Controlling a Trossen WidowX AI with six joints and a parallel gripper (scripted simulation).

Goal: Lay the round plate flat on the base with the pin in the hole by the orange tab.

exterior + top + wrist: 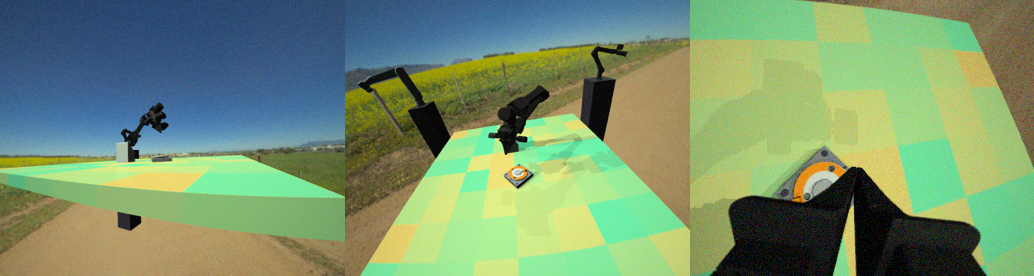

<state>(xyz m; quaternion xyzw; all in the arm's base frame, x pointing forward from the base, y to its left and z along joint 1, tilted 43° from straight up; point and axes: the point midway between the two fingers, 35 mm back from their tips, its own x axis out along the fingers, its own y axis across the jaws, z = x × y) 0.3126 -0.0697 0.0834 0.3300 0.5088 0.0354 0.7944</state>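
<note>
The round plate (510, 173) (161, 156) (806, 176), orange with a white inner ring and dark holes, sits around the grey post (517, 172) (823, 188) on the square grey base (517, 184) (161, 159) (816, 160). In the exterior view the plate's edge shows above the base, too small to judge its tilt well. The orange tab and the pin cannot be made out surely. My gripper (506, 153) (160, 132) (856, 172) is shut and empty, its tips together, high above the table and clear of the plate. In the wrist view my left finger hides the plate's lower part.
The patchwork table (483, 244) (244, 184) (855, 65) carries the base and my arm's mounting block (122, 152). Two other black arms stand on pedestals (428, 123) (598, 100) beyond the table's edges. My arm's shadow falls across the table in front of the base.
</note>
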